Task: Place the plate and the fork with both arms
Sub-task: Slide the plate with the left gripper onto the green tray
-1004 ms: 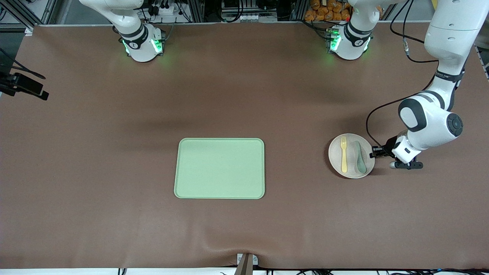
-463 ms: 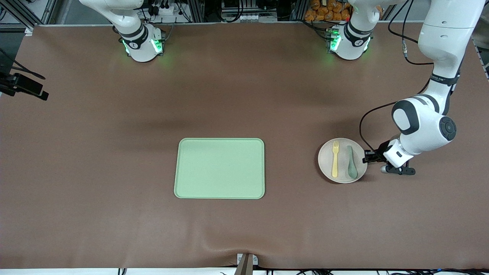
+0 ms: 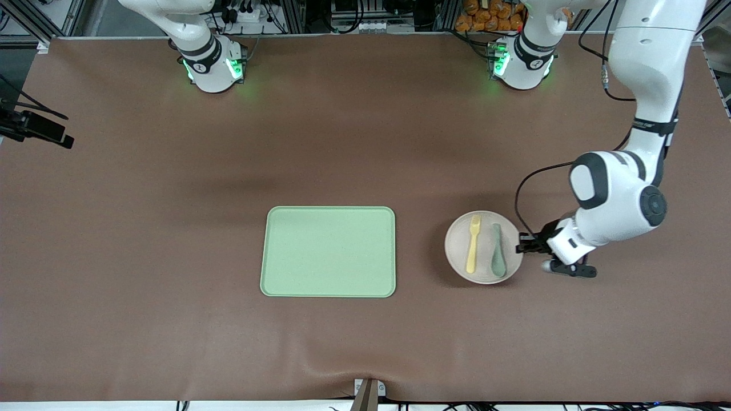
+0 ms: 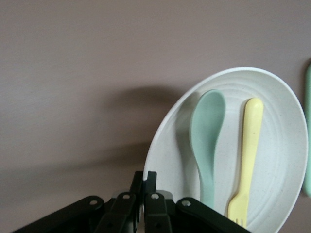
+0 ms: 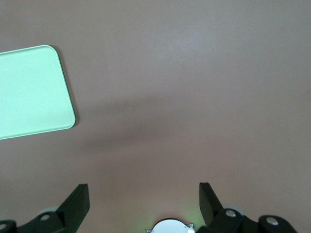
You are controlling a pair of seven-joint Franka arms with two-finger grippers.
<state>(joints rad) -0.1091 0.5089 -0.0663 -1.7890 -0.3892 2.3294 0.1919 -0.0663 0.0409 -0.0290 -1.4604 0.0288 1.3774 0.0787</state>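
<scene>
The off-white plate [image 3: 483, 247] is held just above the brown table, between the tray and the left arm's end. On it lie the pale-yellow fork [image 3: 472, 243] and a grey-green spoon [image 3: 497, 258] side by side. My left gripper [image 3: 521, 245] is shut on the plate's rim at the edge toward the left arm's end. The left wrist view shows the plate [image 4: 286, 160], fork [image 4: 247, 165], spoon [image 4: 206, 141] and the gripper [image 4: 145, 180] pinching the rim. My right gripper [image 5: 144, 200] is open and empty, high over the table near its base; it shows at the edge of the front view.
The rectangular light-green tray [image 3: 328, 252] lies at the table's middle; its corner shows in the right wrist view [image 5: 34, 90]. My black right gripper [image 3: 35, 129] sticks in at the right arm's end. A small metal bracket stands at the near edge [image 3: 368, 377].
My left gripper has carried the plate, with fork and spoon on it, toward the tray and slightly nearer the front camera. The right arm has not moved.
</scene>
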